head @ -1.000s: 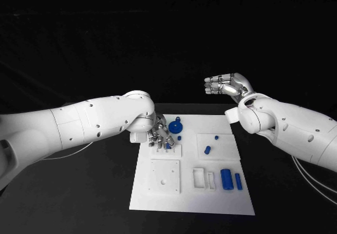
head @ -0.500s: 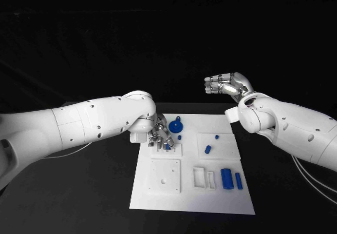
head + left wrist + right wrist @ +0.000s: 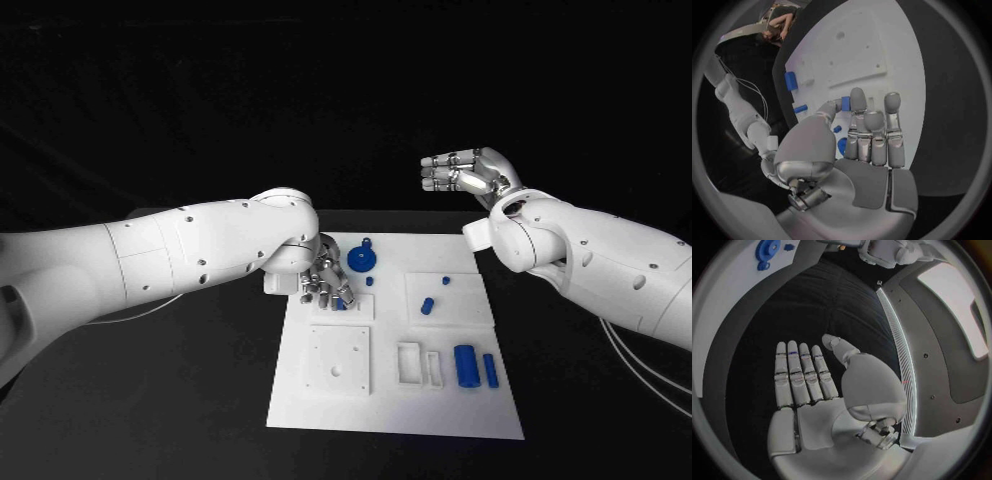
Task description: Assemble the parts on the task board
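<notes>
The white task board (image 3: pixel 433 410) lies in the middle of the table. My left hand (image 3: pixel 325 282) hovers low over the raised oblong block (image 3: pixel 361 310) at the board's far left corner. Its thumb and a finger pinch a small blue part (image 3: pixel 845 103). A blue disc with a tab (image 3: pixel 362 260) and a small blue peg (image 3: pixel 369 282) lie just right of the hand. More blue parts lie further right: a small peg (image 3: pixel 444 281), a short piece (image 3: pixel 427 306), a thick cylinder (image 3: pixel 464 365) and a slim one (image 3: pixel 490 371). My right hand (image 3: pixel 464 175) is raised beyond the board, flat and empty (image 3: pixel 807 385).
A white square plate with holes (image 3: pixel 342 362) and two narrow white holders (image 3: pixel 408 362) stand on the near half of the board. Black table (image 3: pixel 159 400) surrounds the board on all sides.
My left hand has edged slightly over the far left block with the small part still pinched. The right hand has not moved.
</notes>
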You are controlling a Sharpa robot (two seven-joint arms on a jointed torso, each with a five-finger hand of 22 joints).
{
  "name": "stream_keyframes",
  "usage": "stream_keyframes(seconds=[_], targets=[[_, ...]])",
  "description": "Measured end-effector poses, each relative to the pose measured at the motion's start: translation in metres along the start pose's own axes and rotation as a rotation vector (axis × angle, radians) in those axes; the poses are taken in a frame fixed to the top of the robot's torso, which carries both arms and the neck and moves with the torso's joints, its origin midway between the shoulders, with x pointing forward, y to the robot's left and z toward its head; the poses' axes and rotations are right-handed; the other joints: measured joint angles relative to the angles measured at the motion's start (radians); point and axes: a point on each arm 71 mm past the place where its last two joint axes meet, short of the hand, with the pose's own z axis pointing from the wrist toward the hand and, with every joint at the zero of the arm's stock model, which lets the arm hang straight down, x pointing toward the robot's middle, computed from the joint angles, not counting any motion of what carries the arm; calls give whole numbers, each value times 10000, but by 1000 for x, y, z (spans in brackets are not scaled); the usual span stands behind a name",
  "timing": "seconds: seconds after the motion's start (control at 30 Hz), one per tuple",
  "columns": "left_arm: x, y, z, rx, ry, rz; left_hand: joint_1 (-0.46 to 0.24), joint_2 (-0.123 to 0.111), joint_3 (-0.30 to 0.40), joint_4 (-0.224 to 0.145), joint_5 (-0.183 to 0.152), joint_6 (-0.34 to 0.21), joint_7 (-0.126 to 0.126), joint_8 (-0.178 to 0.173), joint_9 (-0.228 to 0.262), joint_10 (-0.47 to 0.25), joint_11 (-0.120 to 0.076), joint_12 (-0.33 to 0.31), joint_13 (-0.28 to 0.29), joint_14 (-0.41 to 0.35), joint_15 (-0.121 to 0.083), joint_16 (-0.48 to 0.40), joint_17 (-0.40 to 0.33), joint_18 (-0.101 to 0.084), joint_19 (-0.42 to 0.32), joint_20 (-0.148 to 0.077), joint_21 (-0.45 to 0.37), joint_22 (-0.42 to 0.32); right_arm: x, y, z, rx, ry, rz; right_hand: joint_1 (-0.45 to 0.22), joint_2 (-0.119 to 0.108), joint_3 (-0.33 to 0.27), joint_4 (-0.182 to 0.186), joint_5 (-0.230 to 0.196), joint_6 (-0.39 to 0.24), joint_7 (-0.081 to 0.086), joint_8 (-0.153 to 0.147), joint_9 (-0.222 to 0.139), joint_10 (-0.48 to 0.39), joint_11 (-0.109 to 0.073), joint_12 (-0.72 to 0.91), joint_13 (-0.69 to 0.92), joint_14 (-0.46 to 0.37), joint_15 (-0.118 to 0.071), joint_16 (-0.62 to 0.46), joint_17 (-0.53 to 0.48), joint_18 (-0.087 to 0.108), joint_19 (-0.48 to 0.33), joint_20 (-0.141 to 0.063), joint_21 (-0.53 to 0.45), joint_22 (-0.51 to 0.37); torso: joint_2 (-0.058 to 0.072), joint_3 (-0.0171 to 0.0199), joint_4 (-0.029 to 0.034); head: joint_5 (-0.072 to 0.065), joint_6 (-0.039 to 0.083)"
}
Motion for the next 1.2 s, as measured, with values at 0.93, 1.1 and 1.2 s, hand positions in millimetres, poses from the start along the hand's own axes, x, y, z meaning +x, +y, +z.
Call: stream_keyframes(seconds=[0.93, 1.1, 1.2], targets=[[-1, 0, 3, -89, -120, -162, 0, 0, -13, -14, -5, 29, -25, 96, 91, 2, -2, 0, 38, 57, -22, 0, -2, -1, -35, -35, 46, 5, 1, 0, 0, 11, 22, 9, 0, 0, 0, 0, 0, -36, -36, 0, 0, -36, 37, 0, 0, 1, -1, 0, 0, -1, 0, 0, 0, 0, 8, -3, -11, -19, -35], [-2, -1, 4, -139, -117, -141, 0, 0, -14, -15, -62, 59, -23, 82, 106, 21, -20, 0, 48, 58, -21, 0, -2, 0, -35, -35, 46, 5, 0, -1, 0, 15, 19, 6, 0, 0, 29, -29, 0, -81, 8, 0, 0, -36, 37, 0, 0, 1, -1, 0, 0, -1, 0, 0, 0, 0, 9, -1, -14, -59, -70], [-2, -2, 5, -163, -93, -118, -40, 41, -14, -16, -63, 60, -23, 82, 106, 21, -20, 0, 48, 58, -21, 0, -2, -1, -35, -35, 45, 5, 0, 0, 0, 13, 24, 8, 0, 0, 29, -29, 0, -81, 8, 0, 0, -36, 37, 0, 0, 2, -2, 0, 0, -1, 1, -1, 0, 0, 8, 0, -13, -81, -86]])
